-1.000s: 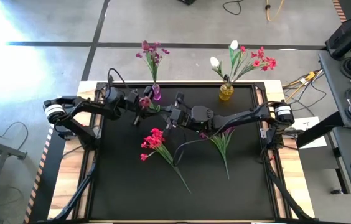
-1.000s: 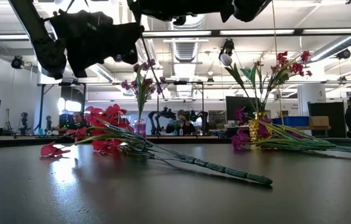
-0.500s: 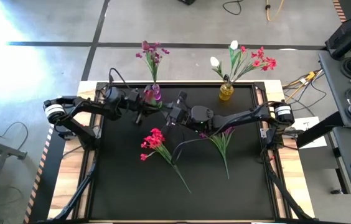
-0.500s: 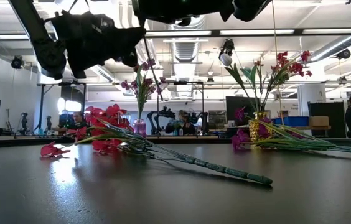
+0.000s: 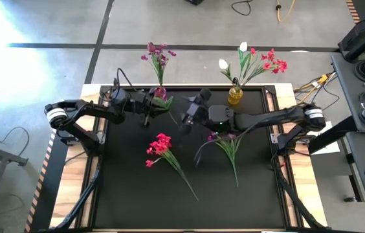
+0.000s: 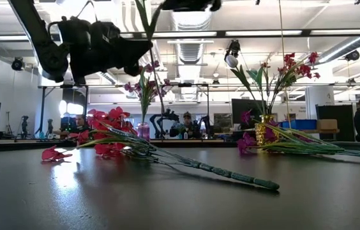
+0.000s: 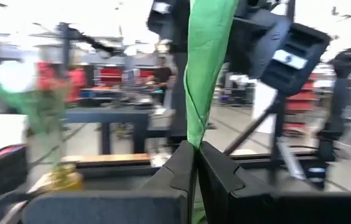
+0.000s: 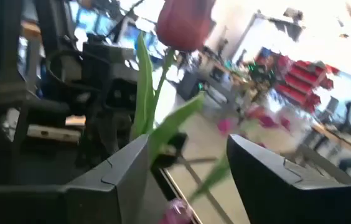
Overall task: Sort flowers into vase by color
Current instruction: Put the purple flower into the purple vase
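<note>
Passed across: the left hand (image 5: 149, 107) has clamped tight on a green stem (image 7: 201, 68), and the right hand (image 5: 189, 116), which was closed beside it a second ago, has spread its fingers and drawn back toward the yellow vase (image 5: 235, 95). The flower now hangs from the left hand alone, just in front of the purple vase (image 5: 162, 95) at the far edge of the bench (image 5: 131, 188). I judge a handover is done, and the left arm's next job is lowering the stem into a vase. Below the hands, a pink bunch (image 5: 160, 145) and a purple bunch (image 5: 230, 144) lie unsorted. In the right wrist view a dark red bud (image 8: 185, 23) shows beyond the parted fingers, while in the high view the held bloom is hard to tell from the vase flowers, so its matching vase is unsure
</note>
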Robot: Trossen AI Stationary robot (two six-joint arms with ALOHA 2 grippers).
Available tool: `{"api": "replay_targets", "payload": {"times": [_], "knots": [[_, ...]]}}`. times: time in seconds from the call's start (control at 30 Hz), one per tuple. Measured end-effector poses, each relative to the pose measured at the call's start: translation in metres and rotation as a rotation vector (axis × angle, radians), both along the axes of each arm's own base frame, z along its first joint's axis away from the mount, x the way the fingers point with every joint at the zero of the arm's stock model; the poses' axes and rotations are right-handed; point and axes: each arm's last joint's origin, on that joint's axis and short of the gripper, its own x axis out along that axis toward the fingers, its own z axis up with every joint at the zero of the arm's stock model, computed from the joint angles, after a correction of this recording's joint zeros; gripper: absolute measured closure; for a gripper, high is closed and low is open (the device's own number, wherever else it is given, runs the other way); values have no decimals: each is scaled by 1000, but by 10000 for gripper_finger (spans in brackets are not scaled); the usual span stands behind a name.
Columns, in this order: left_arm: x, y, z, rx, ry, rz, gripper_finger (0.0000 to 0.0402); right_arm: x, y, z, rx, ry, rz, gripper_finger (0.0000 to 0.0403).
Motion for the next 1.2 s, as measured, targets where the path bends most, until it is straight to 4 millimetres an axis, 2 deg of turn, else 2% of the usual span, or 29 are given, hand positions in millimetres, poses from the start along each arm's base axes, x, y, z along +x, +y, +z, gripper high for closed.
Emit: {"api": "replay_targets", "payload": {"times": [0.1, 0.2, 0.37, 0.53, 0.73, 1.0, 1.1, 1.2], "knots": [[-6, 12, -2, -20, 17, 90, 402, -15, -1, 5, 21, 55, -49, 196], [-16, 28, -3, -43, 29, 202, 402, -30, -2, 0, 61, 106, -85, 223], [-29, 46, -3, -27, 11, 416, 401, -50, -1, -19, 102, 104, -106, 307], [-29, 53, -1, -3, 14, 561, 401, -64, 0, -41, 106, 55, -97, 384], [-18, 63, 25, -25, 53, 559, 401, -78, 0, -51, 116, 41, -106, 388], [-14, 77, 74, 48, 314, 710, 401, -80, 0, -55, 107, 46, -130, 390], [-14, 79, 80, 57, 314, 720, 401, -80, 0, -55, 103, 48, -130, 390], [-14, 83, 73, 54, 318, 732, 401, -80, 0, -55, 102, 48, -128, 390]]}}
